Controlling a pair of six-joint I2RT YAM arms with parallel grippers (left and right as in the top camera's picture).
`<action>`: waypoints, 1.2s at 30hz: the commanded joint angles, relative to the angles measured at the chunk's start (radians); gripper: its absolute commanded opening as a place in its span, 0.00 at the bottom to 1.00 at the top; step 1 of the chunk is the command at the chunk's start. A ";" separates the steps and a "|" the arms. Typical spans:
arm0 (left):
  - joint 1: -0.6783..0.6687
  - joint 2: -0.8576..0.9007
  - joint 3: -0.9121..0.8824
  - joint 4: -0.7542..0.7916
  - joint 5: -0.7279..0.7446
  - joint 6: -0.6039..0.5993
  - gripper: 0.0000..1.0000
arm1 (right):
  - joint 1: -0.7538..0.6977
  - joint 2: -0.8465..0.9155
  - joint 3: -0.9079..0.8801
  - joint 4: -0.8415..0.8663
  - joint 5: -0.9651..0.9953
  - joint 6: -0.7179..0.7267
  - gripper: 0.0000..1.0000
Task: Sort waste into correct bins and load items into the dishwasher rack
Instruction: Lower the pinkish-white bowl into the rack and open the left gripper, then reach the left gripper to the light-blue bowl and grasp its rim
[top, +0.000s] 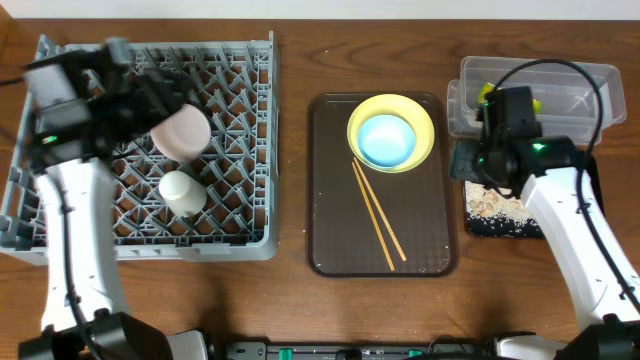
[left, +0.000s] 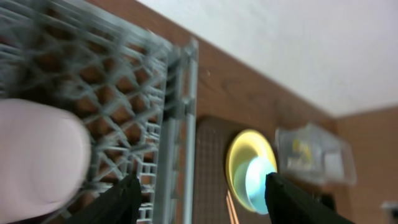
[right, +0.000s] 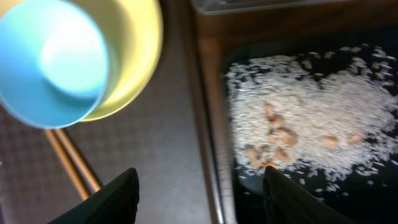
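Left tool (left: 202, 202): I see its fingers spread wide, nothing between them, over the rack (top: 250, 240) edge, with the white bowl (top: 181, 132) just beside.
Right tool (right: 199, 202): fingers apart and empty, above the border of the serving tray (top: 335, 240) and the black tray (top: 500, 228).
Rack: desk (top: 290, 300) left; holds the white bowl and small white cup (top: 182, 190).
Serving tray: yellow plate (top: 391, 100) carrying the light blue bowl (top: 388, 140), chopsticks (top: 378, 215) beside.
Black tray: rice scraps (right: 311, 106) scattered inside.
Clear tub (top: 580, 90): yellow-green wrapper (top: 487, 95) inside, partly hidden.

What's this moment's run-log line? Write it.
left gripper open | right gripper open | white bowl, cup in rack | blue bowl on yellow plate, chopsticks on brown tray | rice in black tray
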 joint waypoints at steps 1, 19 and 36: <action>-0.141 0.031 0.002 -0.004 -0.158 0.058 0.66 | -0.045 -0.012 0.015 -0.005 0.010 0.010 0.62; -0.793 0.205 0.026 0.224 -0.656 0.172 0.67 | -0.194 -0.012 0.015 -0.084 0.018 0.058 0.66; -0.967 0.470 0.030 0.608 -0.705 0.187 0.70 | -0.195 -0.012 0.015 -0.109 0.018 0.047 0.71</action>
